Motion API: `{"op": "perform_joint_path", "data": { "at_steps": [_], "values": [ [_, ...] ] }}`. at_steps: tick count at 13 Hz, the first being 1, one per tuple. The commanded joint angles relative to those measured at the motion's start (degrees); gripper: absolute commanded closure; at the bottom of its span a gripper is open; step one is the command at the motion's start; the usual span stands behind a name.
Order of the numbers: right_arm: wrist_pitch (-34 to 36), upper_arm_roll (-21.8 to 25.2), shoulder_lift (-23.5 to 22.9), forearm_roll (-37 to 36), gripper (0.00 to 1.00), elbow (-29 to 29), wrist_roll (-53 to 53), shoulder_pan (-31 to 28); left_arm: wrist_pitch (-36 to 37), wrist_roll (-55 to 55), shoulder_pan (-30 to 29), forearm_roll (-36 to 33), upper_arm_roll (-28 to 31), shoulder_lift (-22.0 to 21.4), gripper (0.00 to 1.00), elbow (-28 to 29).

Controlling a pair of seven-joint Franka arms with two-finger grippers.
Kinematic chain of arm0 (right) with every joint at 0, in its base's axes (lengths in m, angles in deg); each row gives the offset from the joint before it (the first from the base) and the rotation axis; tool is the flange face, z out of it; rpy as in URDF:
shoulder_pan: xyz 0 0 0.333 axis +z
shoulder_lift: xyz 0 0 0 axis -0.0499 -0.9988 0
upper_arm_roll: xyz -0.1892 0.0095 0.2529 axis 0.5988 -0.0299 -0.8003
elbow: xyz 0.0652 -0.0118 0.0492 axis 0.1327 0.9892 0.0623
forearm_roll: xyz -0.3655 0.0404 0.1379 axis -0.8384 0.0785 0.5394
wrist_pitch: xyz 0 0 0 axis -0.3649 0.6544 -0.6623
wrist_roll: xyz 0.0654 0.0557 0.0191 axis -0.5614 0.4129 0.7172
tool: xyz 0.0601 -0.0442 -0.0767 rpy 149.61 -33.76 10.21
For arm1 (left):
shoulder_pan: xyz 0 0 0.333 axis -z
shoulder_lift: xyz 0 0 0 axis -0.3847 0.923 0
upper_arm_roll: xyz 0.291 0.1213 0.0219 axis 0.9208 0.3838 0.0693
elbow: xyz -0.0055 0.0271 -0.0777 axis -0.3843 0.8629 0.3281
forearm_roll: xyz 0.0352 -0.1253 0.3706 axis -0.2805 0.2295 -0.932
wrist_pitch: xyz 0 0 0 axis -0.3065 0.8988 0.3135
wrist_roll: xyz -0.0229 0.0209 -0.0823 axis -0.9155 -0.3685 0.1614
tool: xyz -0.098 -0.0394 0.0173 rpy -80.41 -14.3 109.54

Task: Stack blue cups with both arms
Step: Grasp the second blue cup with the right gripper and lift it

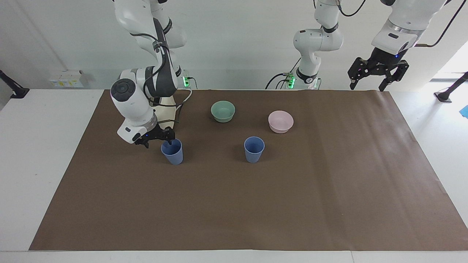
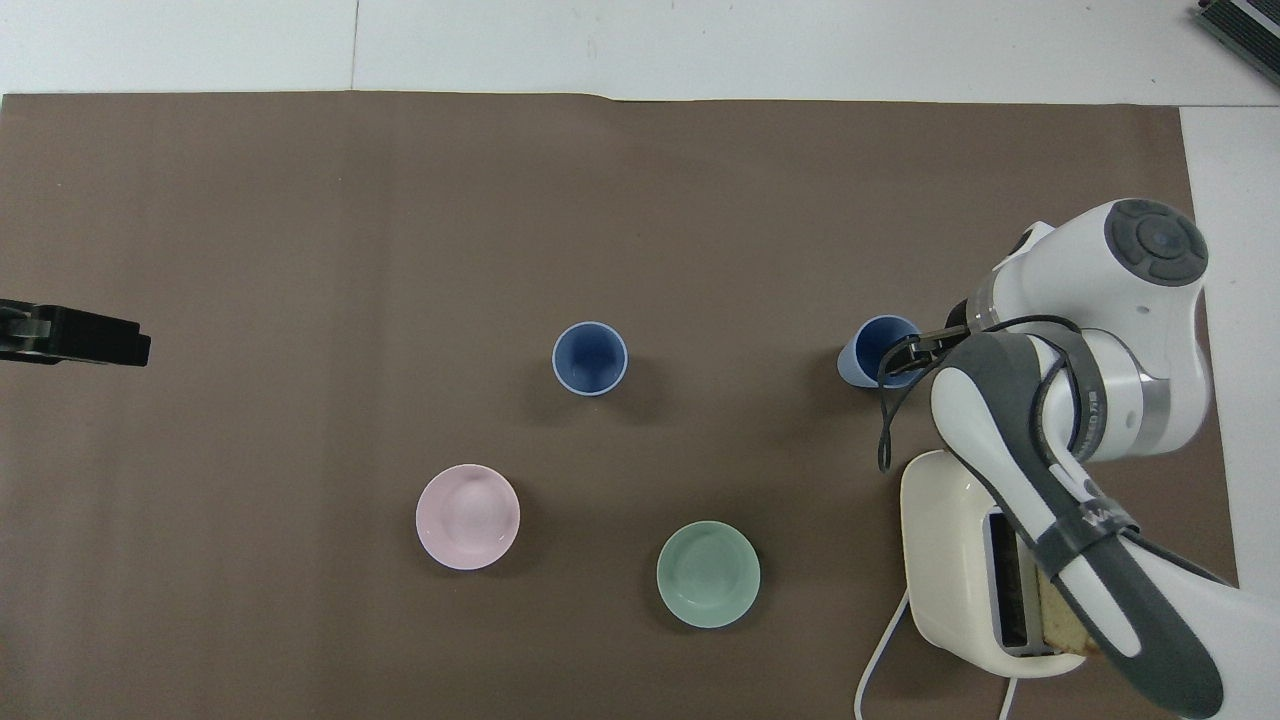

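Two blue cups stand upright on the brown mat. One (image 1: 172,153) (image 2: 862,362) is toward the right arm's end, beside the toaster. The other (image 1: 254,149) (image 2: 590,358) is at the middle. My right gripper (image 1: 158,139) (image 2: 915,350) is low at the first cup's rim and open. One finger (image 1: 170,140) reaches over the rim into the cup's mouth, the other stays outside it. My left gripper (image 1: 378,77) (image 2: 125,345) is open and empty, raised high over the mat's edge at the left arm's end.
A cream toaster (image 2: 945,560) with a bread slice (image 2: 1062,622) in a slot stands nearer to the robots than the first cup, partly hidden by the right arm. A green bowl (image 1: 223,111) (image 2: 708,574) and a pink bowl (image 1: 280,121) (image 2: 468,516) sit nearer to the robots than the middle cup.
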Motion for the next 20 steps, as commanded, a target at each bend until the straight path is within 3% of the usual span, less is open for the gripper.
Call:
{"op": "perform_joint_path", "data": {
  "at_steps": [1, 2, 3, 4, 10, 15, 20],
  "values": [
    [-1.59, 0.05, -0.05, 0.93, 0.38, 1.06, -0.18, 0.27, 2.14, 0.15, -0.24, 0.61, 0.04, 0.34, 0.00, -2.28],
    [-1.59, 0.05, -0.14, 0.93, 0.72, 1.06, -0.27, 0.27, 2.04, 0.33, -0.15, 0.70, 0.21, 0.25, 0.00, -2.10],
    [-1.59, 0.05, -0.14, 0.93, 0.96, 1.06, -0.28, 0.27, 2.04, 0.42, -0.24, 0.70, 0.30, 0.07, 0.00, -1.75],
    [-1.50, 0.05, -0.22, 0.93, 1.00, 1.06, -0.19, 0.27, 2.04, 0.50, -0.24, 0.70, 0.30, -0.10, 0.00, -1.58],
    [0.16, 0.05, -1.19, 0.93, 1.00, -2.62, -0.28, 0.27, 1.60, 0.33, -0.24, 0.53, 0.13, -1.07, 0.00, 0.09],
    [15.97, -2.66, -0.75, 2.51, 1.00, -17.72, -3.07, 0.35, 1.34, 0.33, -0.24, 0.53, 0.13, -1.07, 0.00, -0.25],
    [17.31, -4.61, -1.89, 1.72, 1.00, -25.56, -17.21, 9.38, 1.42, -0.02, -0.41, 0.61, 0.13, -1.07, 0.00, -0.26]
  ]
}}
